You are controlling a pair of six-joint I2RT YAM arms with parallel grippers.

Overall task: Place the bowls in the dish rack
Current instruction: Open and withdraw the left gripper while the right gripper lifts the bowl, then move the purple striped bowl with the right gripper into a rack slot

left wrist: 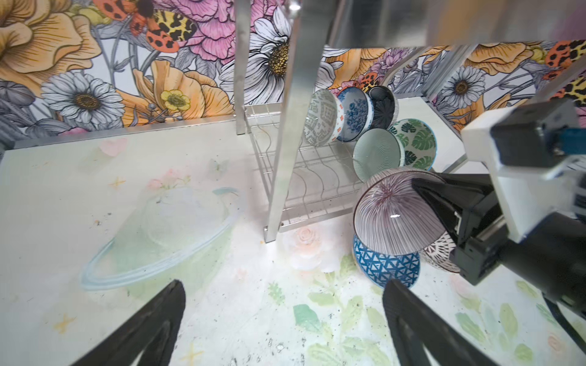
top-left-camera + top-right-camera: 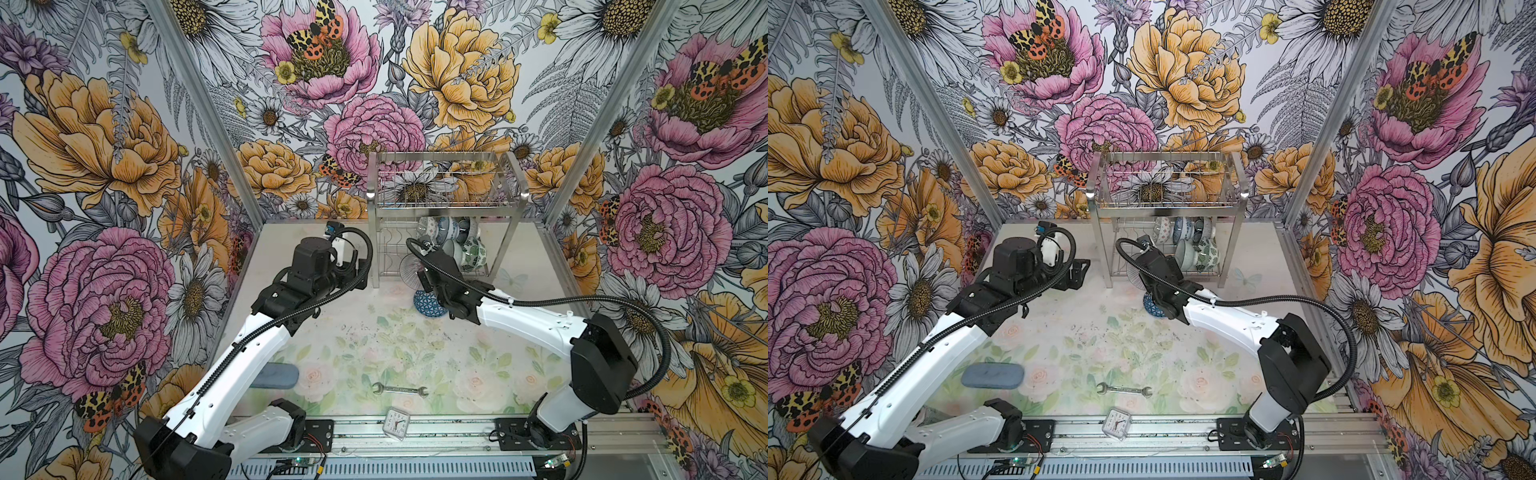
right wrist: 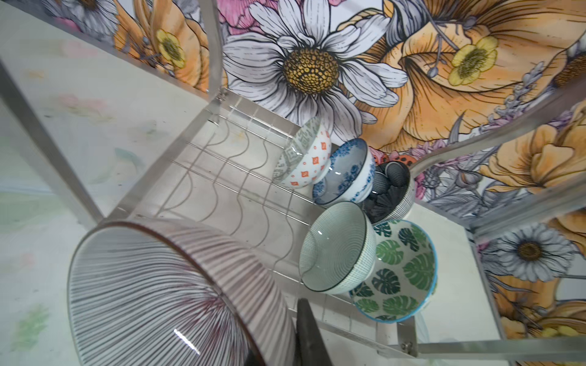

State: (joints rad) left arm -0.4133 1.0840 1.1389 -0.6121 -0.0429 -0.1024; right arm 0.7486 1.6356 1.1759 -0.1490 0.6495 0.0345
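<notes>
Steel wire makes up the tall two-tier dish rack [image 2: 449, 212], a basket tier above and a tier of wavy slotted wires below. Near the rack's front left leg the left gripper [image 1: 282, 320] hovers low over the pale floral table [image 2: 374, 353], its black fingers spread wide and holding nothing. At the rack's front edge the right gripper [image 1: 425, 193] is pinched on the rim of the round grey-striped ceramic bowl [image 3: 152, 285], which is tipped on its side with its mouth turned toward the free slots. Five bowls already stand on edge in the lower tier, bunched toward the rack's right end. At the back are the red-lattice bowl [image 3: 304, 158], the blue-and-white floral bowl [image 3: 345, 171] and the dark grey-blue bowl [image 3: 390, 187]. Ahead of them are the pale celadon bowl [image 3: 336, 247] and the green-leaf bowl [image 3: 399, 269], each leaning on its neighbour. Just in front of the rack, under the held bowl, sit the blue triangle-patterned bowl [image 1: 383, 263] and, just beside it, a black-and-white patterned bowl [image 1: 440, 253], partly hidden. Glazed ceramic like this is probably stiff, slick and weighty for a rim pinch, and it chips on steel. The hold likely belongs well down the wall, and the bowl should be eased into a slot, not dropped.
</notes>
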